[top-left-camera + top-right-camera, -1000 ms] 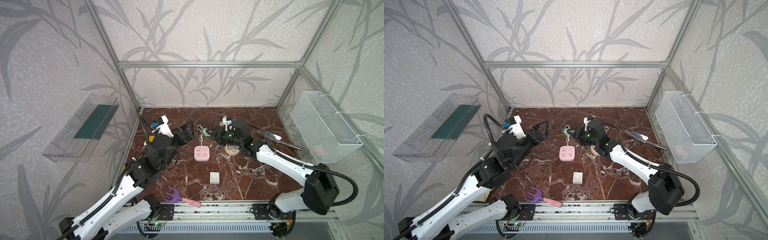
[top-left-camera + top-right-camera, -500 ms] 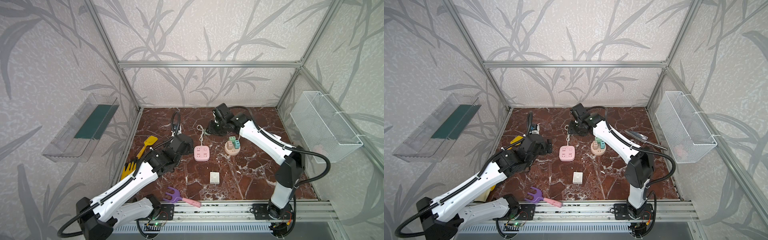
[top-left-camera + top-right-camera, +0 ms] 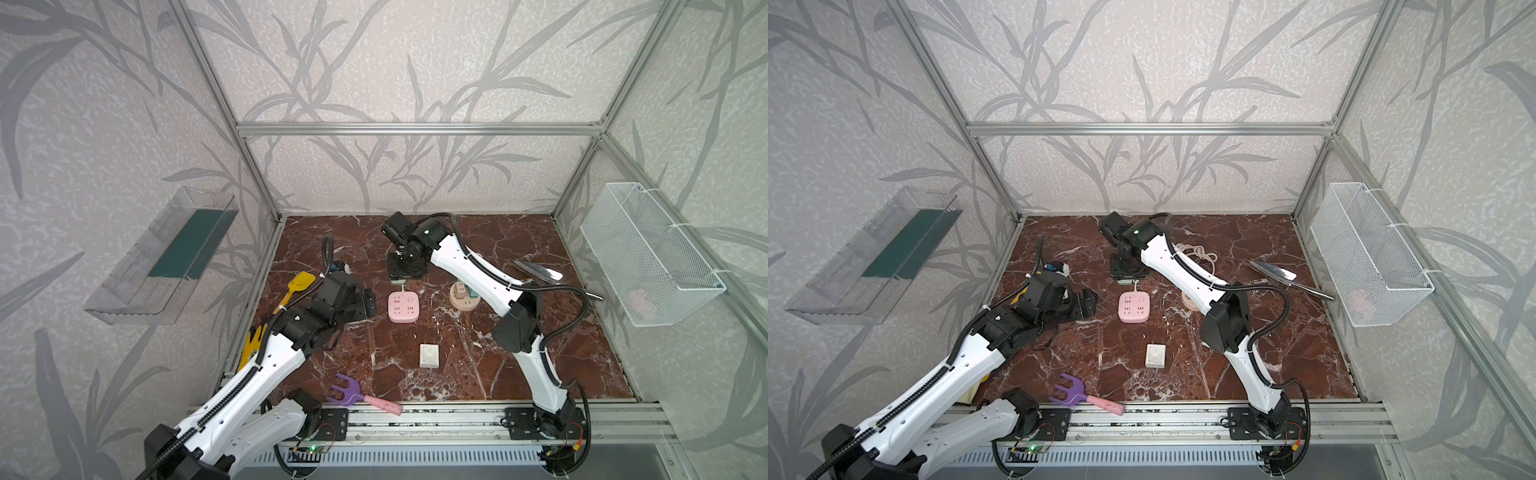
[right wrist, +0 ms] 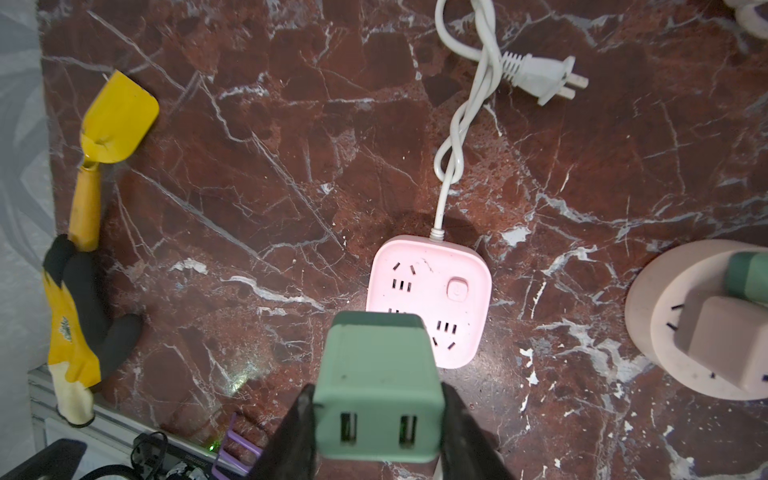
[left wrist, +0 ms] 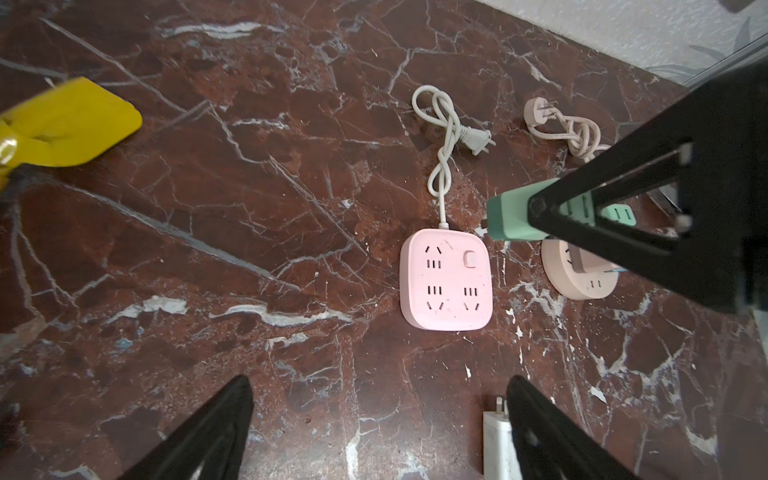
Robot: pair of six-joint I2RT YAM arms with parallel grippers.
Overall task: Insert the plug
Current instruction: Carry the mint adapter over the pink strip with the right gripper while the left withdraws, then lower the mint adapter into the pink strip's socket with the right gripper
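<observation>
One green plug (image 4: pixel 374 365) sits clamped in our right gripper (image 4: pixel 376 432); left gripper (image 5: pixel 378 386) gapes; next we align it over the pink strip (image 4: pixel 432 291).

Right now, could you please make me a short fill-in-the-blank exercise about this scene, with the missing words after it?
1. The adapter in the right gripper is ____ in colour.
2. The left gripper is open and holds ____.
3. The white plug of the pink power strip has ____ pins.
4. The blade of the shovel is ____.
Missing words: green; nothing; two; yellow.
</observation>
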